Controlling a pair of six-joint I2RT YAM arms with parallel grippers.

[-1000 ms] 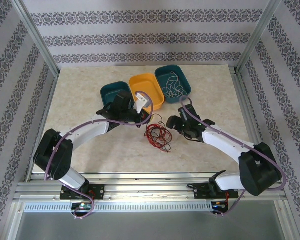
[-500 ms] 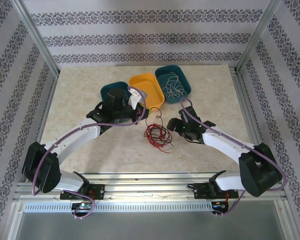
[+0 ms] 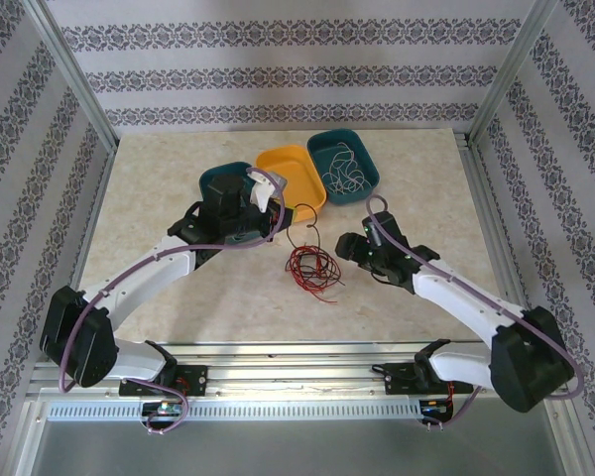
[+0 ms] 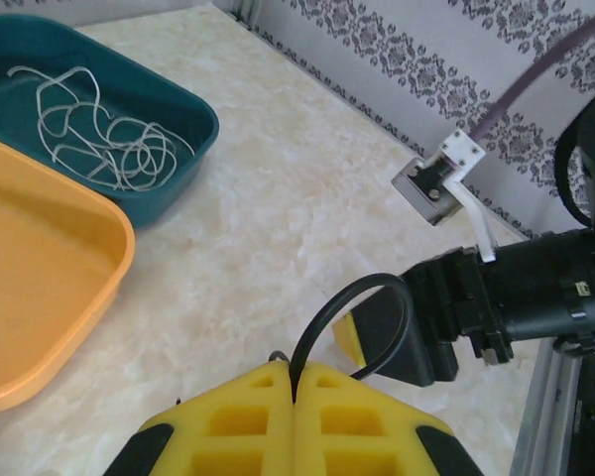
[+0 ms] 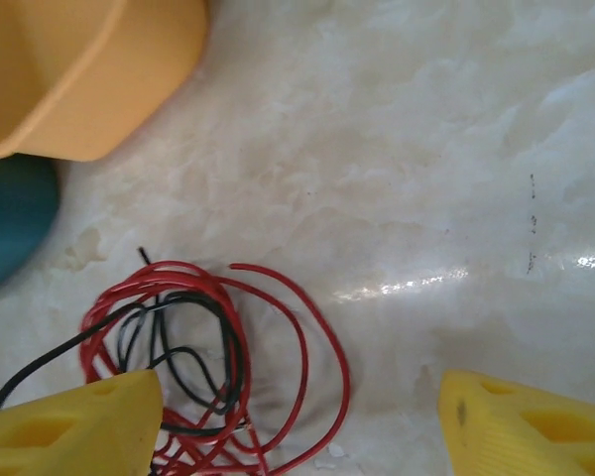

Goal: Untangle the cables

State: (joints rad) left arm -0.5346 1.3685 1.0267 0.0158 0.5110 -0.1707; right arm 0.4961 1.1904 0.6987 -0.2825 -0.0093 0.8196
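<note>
Black-from-red separation underway: left gripper (image 4: 294, 381) clamped shut on black cable (image 4: 377, 279), right gripper (image 5: 299, 416) open and empty over red cable (image 3: 312, 268) mid-worktop; next probably pin red, pull black clear.

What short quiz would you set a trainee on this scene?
1. True or false: the white cable lies in the yellow tray.
2. What colour is the cable pinched in the left jaws?
3. The right jaws stand: A) open above the red-and-black tangle, B) shut on it, C) inside a tray.
Key: 1 false, it lies in the far-right teal tray. 2 black: the black cable. 3 A.
</note>
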